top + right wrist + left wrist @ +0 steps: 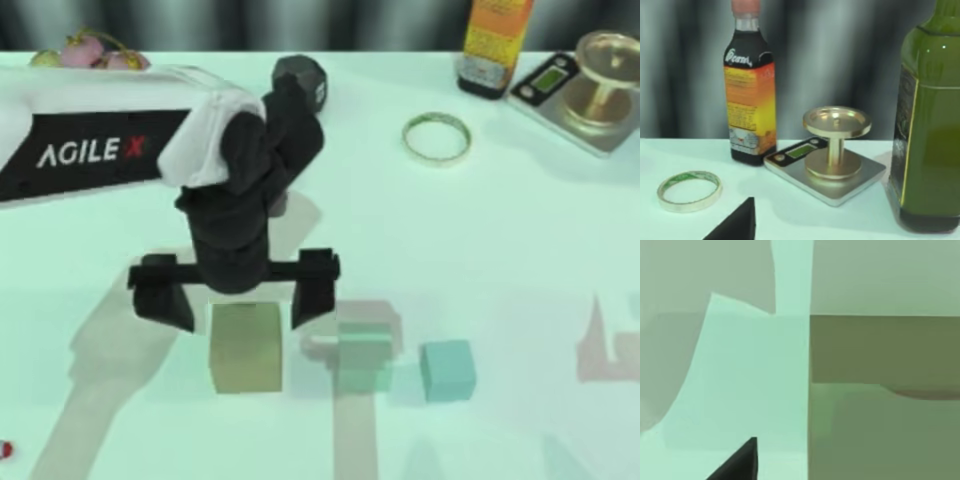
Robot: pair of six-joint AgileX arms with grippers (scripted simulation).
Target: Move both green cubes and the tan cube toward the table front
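The tan cube [245, 347] sits near the table's front, left of centre. My left gripper [240, 300] hangs open over its far edge, with one finger [165, 298] to its left and the other [315, 290] to its right, both apart from it. In the left wrist view the tan cube [880, 350] fills the side beside one dark finger [740, 465]. The mint green cube [365, 358] lies to the right of the tan one, and the teal cube [446, 370] farther right. My right arm is outside the top view. Its wrist view shows one finger [740, 225] with nothing against it.
Along the table's back stand a tape ring [436, 137], a sauce bottle [495, 45] and a small scale [585, 85] with a brass stand. A dark weight [300, 78] and some grapes [85, 52] lie at the back left. A green glass bottle [932, 125] stands close to the right wrist.
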